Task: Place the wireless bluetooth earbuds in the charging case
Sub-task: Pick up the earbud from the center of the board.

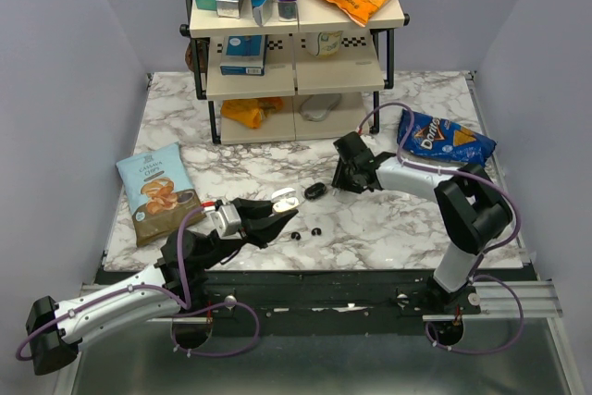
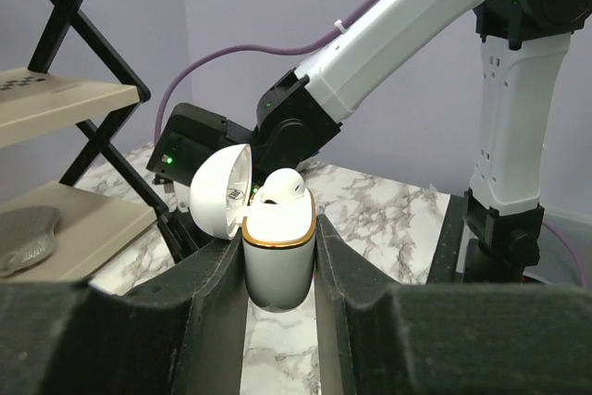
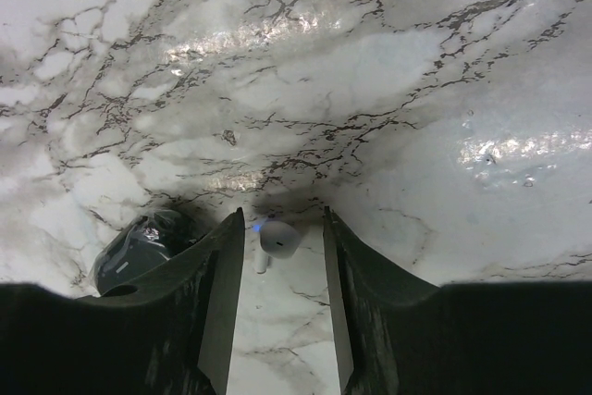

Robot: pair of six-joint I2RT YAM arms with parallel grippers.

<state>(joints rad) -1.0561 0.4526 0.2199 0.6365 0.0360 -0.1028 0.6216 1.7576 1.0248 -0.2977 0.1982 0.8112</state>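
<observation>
Top view: left gripper [image 1: 277,212] clenched on the white charging case [image 1: 284,199] near the table's [image 1: 231,159] front edge, black oval pod [image 1: 314,191] just beside the case at 3 o'clock, right gripper [image 1: 340,182] at the pod's 2 o'clock. Left wrist: case upright between both pads, lid [image 2: 222,193] swung open toward 10 o'clock, white earbud [image 2: 280,188] seated at 12 o'clock. Right wrist: claw released, jaws apart, second earbud [image 3: 276,238] on the marble between them, pod at 9 o'clock.

Between left gripper [image 2: 276,240] fingers: charging case [image 2: 277,270], first earbud [image 2: 280,189] inside. Between right gripper [image 3: 282,221] fingers, on table [image 3: 388,90]: second earbud [image 3: 276,238]; oval pebble [image 3: 139,249] beside one finger, outside the gap.
</observation>
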